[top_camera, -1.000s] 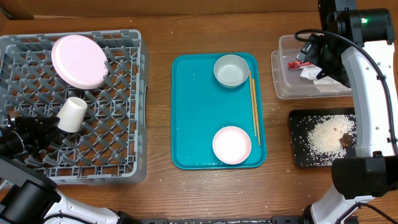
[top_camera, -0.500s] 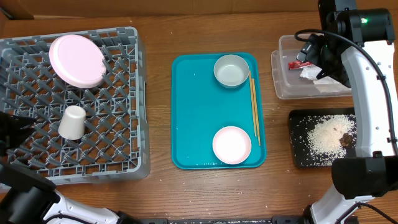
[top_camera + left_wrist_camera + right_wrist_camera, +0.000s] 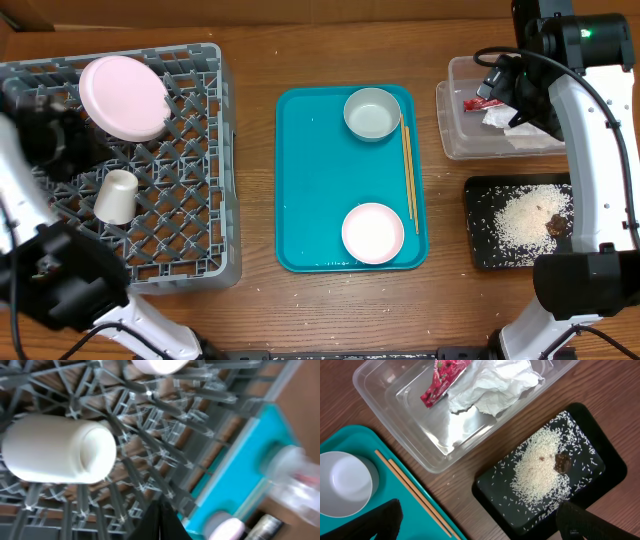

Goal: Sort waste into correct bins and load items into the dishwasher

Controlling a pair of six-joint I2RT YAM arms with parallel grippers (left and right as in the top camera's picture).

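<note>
Cup (image 3: 116, 196) lies on its side in rack (image 3: 190, 205) near plate (image 3: 125, 97), so both loaded. Left end effector (image 3: 161, 519) pinched together & empty. Right end effector (image 3: 482, 520) spread wide w/ nothing, above clear tub (image 3: 435, 435).

Words and numbers: none can be read in any view.
Red wrapper (image 3: 440, 380): it has small pale marks, too blurry to read. It lies in the clear tub (image 3: 420, 427), at about 2 o'clock on the table seen from above.
Dishes, rack and trays: plain, with no print that shows.
</note>
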